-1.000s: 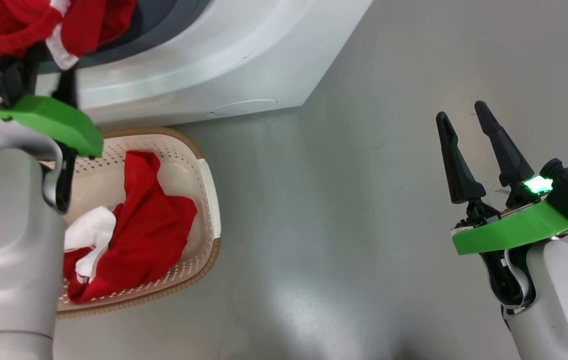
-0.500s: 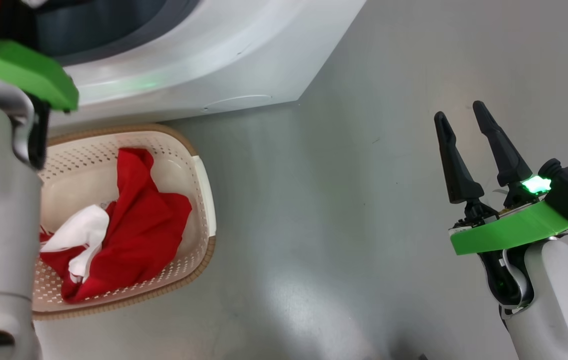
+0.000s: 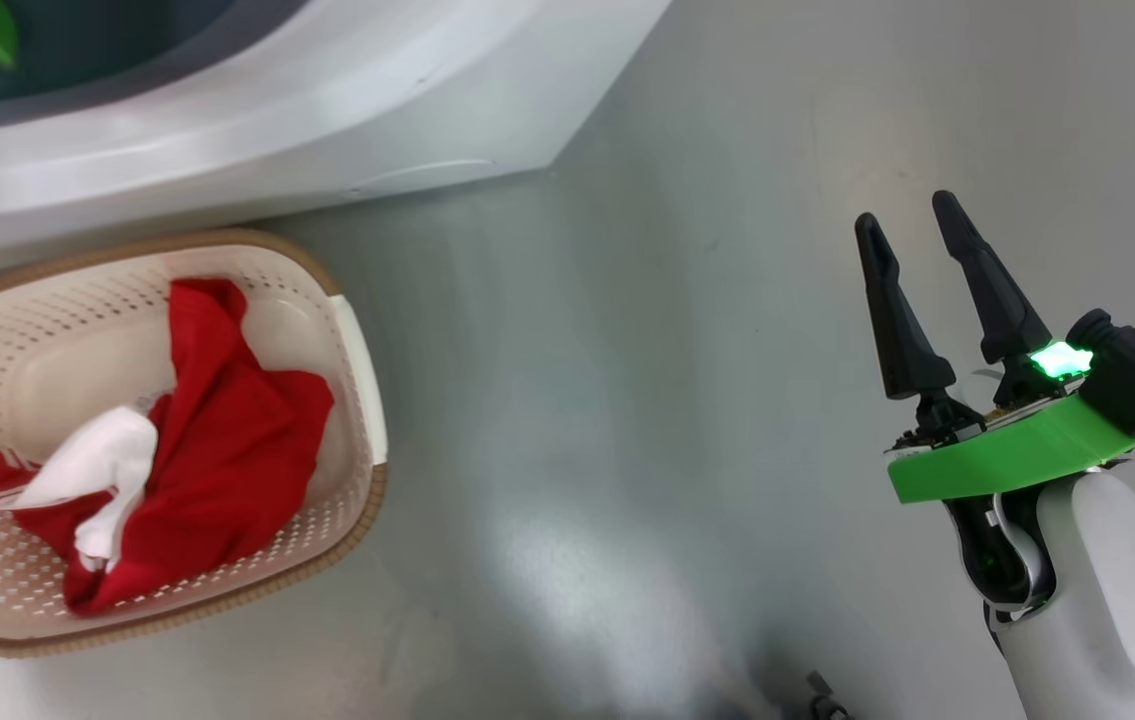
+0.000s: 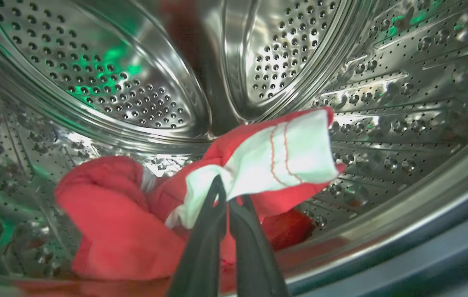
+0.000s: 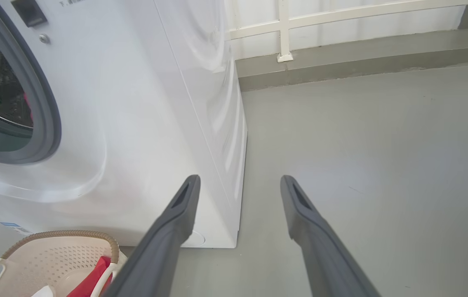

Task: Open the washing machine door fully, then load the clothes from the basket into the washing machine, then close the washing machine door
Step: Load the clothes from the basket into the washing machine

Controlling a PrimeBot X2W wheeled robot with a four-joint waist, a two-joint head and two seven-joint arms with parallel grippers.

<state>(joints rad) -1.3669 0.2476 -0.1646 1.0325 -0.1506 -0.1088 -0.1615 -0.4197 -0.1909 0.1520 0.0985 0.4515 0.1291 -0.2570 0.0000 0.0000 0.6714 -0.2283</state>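
Observation:
The washing machine (image 3: 327, 130) stands at the top left, its steel drum (image 4: 93, 82) wide in the left wrist view. The washing machine door is out of view. My left gripper (image 4: 229, 194) is inside the drum, fingers pressed together at a red and white garment (image 4: 275, 152). I cannot tell whether any fabric is pinched. More red and white clothes (image 3: 217, 450) lie in the basket (image 3: 157, 245) on the floor in front of the machine. My right gripper (image 3: 907, 212) hangs open and empty over bare floor, far right of the basket.
Grey floor (image 3: 627, 400) spreads between the basket and my right arm. In the right wrist view the washing machine (image 5: 143, 103) has a low wall with a white railing (image 5: 341, 20) behind it. The basket (image 5: 60, 243) sits at its foot.
My left arm has carried the red garment from the machine's mouth into the drum, and its jaws have closed. The head camera has shifted. The right gripper has stayed open and still.

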